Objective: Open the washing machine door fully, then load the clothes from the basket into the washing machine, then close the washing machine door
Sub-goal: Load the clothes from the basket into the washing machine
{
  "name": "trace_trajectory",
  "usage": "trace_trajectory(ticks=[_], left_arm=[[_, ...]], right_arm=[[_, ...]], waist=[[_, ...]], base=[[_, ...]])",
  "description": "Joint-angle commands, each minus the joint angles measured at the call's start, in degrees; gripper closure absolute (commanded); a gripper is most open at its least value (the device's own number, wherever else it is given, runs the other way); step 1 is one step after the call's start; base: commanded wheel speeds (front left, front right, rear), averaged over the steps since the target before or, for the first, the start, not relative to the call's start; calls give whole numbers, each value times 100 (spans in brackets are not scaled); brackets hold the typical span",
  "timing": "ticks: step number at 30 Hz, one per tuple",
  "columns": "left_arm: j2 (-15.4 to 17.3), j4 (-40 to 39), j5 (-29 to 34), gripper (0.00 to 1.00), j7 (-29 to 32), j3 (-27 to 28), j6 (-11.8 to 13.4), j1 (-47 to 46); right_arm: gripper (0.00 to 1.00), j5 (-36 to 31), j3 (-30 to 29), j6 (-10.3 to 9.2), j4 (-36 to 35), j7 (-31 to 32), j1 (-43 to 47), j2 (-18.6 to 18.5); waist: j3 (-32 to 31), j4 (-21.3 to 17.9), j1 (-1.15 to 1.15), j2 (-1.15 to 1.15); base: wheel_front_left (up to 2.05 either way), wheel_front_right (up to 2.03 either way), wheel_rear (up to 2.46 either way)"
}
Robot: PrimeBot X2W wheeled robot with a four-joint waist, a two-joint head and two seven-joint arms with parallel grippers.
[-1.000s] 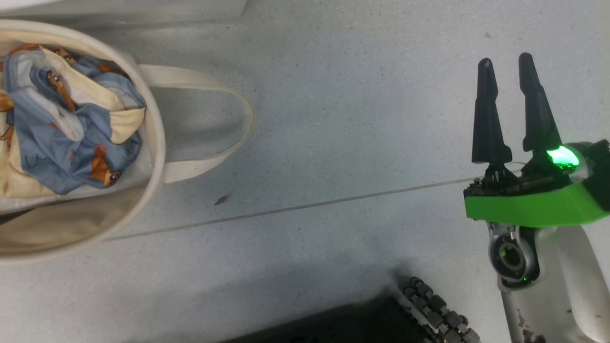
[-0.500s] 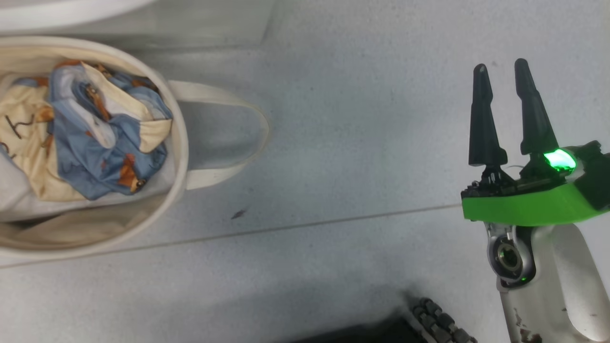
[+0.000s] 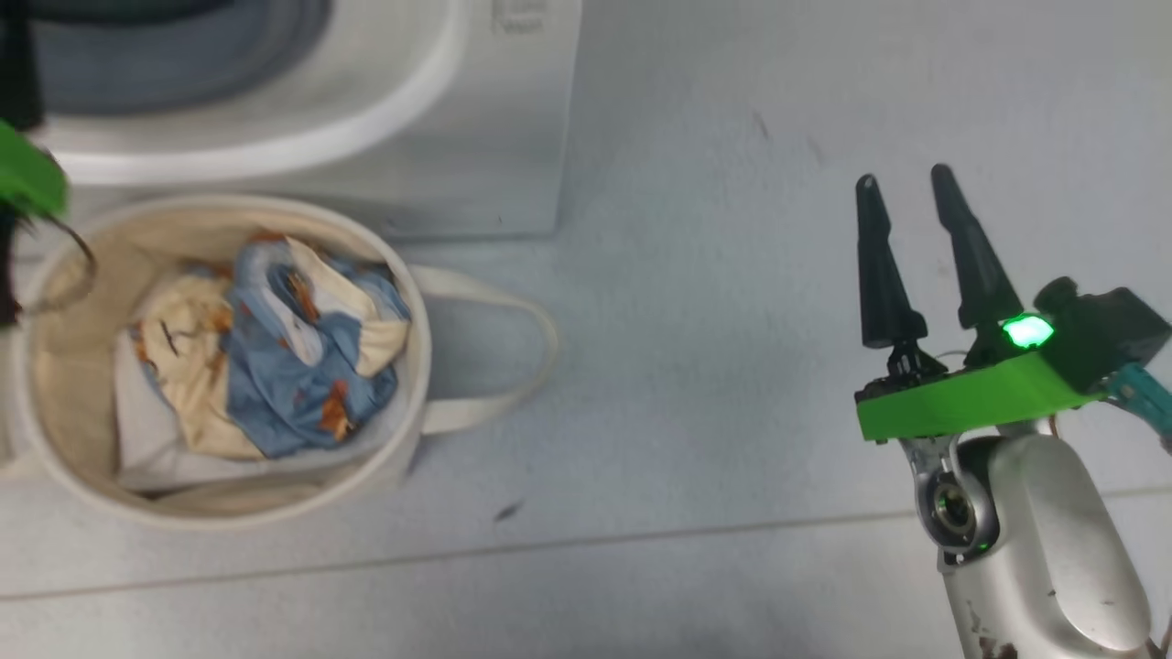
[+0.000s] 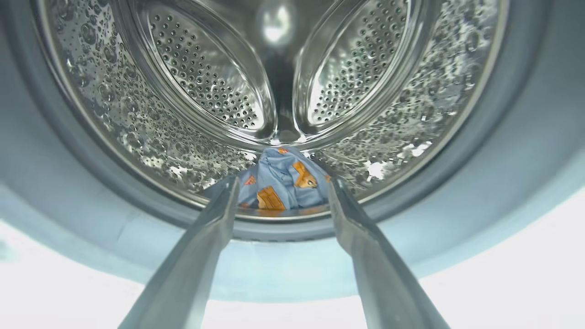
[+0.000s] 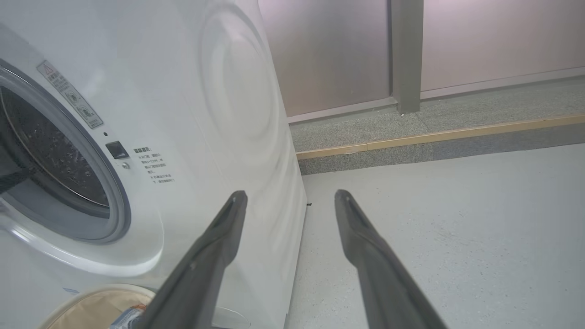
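Head view: my right claw [image 3: 902, 176] is hanging released over the speckled grey floor [image 3: 696, 275], its two dark tapered fingers spread and holding nothing. The basket [image 3: 417, 302], a soft round cream canvas tub, is sitting just before the white washer [image 3: 494, 137], with crumpled blue-and-cream clothes [image 3: 275, 384] lying inside.

Left wrist view: my left claw [image 4: 284, 180] is pointing into the shiny perforated steel drum [image 4: 205, 91], fingers wide apart. A bunched blue garment [image 4: 292, 185] is lying at the drum's front lip between the tips; whether it is touching them I cannot tell.

Right wrist view: my right fingers are gaping beside the washer's smooth side, the basket's rim peeking in below.
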Motion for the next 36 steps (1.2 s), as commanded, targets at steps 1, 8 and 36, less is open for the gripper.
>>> trace_trajectory(ticks=[1,8,36], left_arm=[[207,-158,-6,0,-75,279,9,168],[95,-486,214,0,-78,631,17,1477],[89,-3554,932,0,-80,3019,1344,6113]], right_arm=[[0,-36,151,6,-88,59,89,-5],[0,81,226,6,251,142,285,-5],[0,216,-187,6,395,213,1373,-5]], waist=[[-623,183,1,0],[-1473,288,1,0],[-2953,322,1,0]], base=[[0,0,0],[0,0,0],[0,0,0]])
